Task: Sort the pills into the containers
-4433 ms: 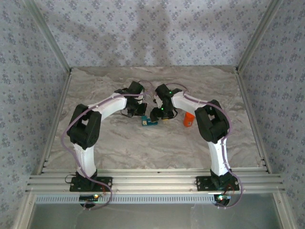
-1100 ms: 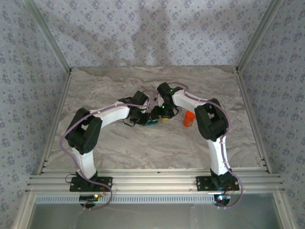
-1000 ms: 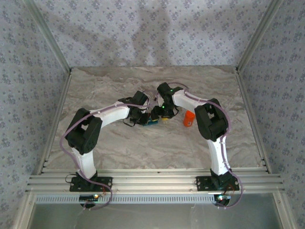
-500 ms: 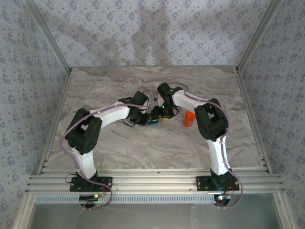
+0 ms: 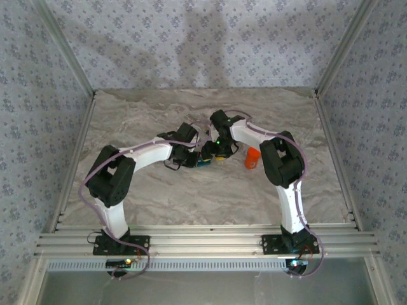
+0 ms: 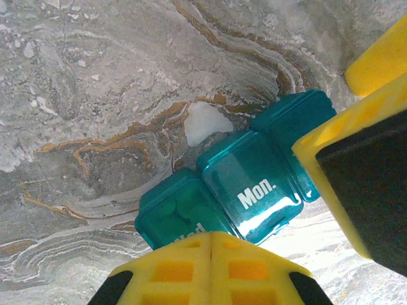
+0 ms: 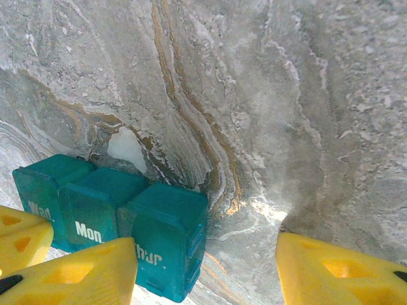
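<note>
Now that the left gripper (image 6: 210, 254) has swung in, jaws together, to the Wed end of the containers (image 6: 248, 184), right gripper (image 7: 206, 248) jaws stand wide at the Thur end; white patch of marbling shows on the counter (image 6: 95, 95) just behind.

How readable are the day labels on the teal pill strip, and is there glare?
Left wrist view: "Mon." on the teal plastic three-compartment pill strip is sharp; glare washes out the grey marble-patterned tabletop beside it. Right wrist view: "Mon" is legible, neighbouring labels partly hidden; one bright spot on the tabletop. Top external view: labels too small to read.
</note>
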Controlling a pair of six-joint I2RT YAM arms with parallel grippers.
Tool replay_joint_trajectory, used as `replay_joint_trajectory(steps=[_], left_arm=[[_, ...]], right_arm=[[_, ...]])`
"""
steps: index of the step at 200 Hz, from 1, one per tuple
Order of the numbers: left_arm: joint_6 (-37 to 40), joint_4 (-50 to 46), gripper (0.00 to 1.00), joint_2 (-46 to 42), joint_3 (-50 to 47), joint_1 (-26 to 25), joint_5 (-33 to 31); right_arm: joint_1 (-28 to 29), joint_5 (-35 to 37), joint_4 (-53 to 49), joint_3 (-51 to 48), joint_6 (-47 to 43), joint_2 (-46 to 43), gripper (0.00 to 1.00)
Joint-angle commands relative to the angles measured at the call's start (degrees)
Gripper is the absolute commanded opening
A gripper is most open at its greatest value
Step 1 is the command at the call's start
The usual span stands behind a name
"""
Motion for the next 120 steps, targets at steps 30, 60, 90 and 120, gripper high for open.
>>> replay_joint_trajectory(steps=[30,60,90,120], left_arm=[[1.52,-8.73,0.00,6.58,-5.45,-0.60,-5.26],[1.70,-9.44,0.00,6.41,-5.56,-1.07,-4.84],[1.07,-10.65,0.00,3.98,-4.13,-1.08,-2.65],[0.54,-11.86,0.00,1.34,-1.97,-1.16,-0.77]], right_arm=[[-1.13,2.66,-0.67,-1.09,0.91,2.68,0.60],[-1.25,2.65,-0.58,-1.33,1.12,2.68,0.60],[-1.23,2.56,-0.50,-1.33,1.14,2.68,0.60],[-1.21,2.52,-0.36,-1.24,1.20,2.76,0.60]])
